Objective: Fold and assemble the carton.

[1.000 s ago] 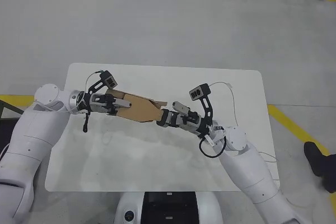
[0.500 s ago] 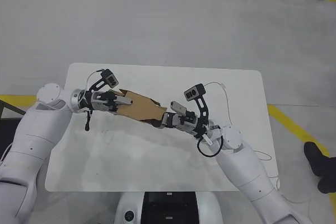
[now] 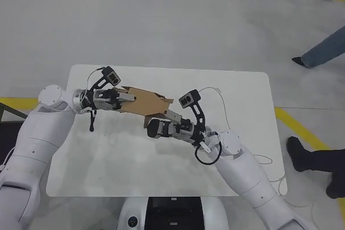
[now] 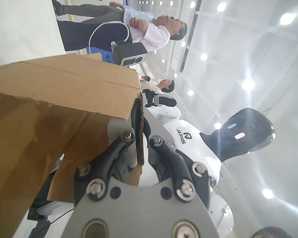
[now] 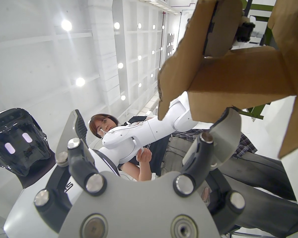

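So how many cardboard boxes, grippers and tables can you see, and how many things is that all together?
cardboard box: 1
grippers: 2 (left gripper, right gripper)
table: 1
Total: 4

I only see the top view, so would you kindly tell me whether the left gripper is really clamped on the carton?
Observer: Yes. The left wrist view shows the left gripper shut on an edge of the carton.
Operator: Thank you. And the other arm?
Observer: The right wrist view shows the right gripper open, gripping nothing.
Operator: Is the carton's end closed on that side?
Observer: No. In the right wrist view its flaps stand spread apart.
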`<state>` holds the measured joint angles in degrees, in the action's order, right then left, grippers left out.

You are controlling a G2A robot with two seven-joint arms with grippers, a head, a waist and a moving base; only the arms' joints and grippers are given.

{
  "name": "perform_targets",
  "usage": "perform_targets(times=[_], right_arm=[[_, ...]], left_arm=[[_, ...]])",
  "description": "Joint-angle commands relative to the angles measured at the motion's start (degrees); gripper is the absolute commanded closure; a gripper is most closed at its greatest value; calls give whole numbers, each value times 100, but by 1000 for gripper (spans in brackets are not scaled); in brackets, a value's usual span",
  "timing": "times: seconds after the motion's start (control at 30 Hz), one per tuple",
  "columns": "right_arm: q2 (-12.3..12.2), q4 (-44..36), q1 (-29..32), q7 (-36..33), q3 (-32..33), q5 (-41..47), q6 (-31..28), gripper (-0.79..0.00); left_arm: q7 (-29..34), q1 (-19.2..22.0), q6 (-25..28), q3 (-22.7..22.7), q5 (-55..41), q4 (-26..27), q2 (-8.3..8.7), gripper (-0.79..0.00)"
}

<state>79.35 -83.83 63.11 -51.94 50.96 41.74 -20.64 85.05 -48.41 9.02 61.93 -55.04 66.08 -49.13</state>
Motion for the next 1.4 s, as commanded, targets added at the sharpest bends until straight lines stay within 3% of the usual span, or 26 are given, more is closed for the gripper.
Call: perform_targets(times=[0.0,0.67,1.07,1.37], right_arm=[[18,0,-9,22,-40,9,-2,-785],[225,191,-209,310,-306,75,-199,-785],[37,-159,187,204,391,-325,-93,-785],[10,-115,159,190,588,-316,-38,-785]], left_arm=[[-33,-11,-5,31,-2,0,-10,0],[90,-162,-110,205,218,108,-76,0],[213,-139,-164,394,420,-79,-77,0],[295,-230,-407,285,483,195,-63,0]])
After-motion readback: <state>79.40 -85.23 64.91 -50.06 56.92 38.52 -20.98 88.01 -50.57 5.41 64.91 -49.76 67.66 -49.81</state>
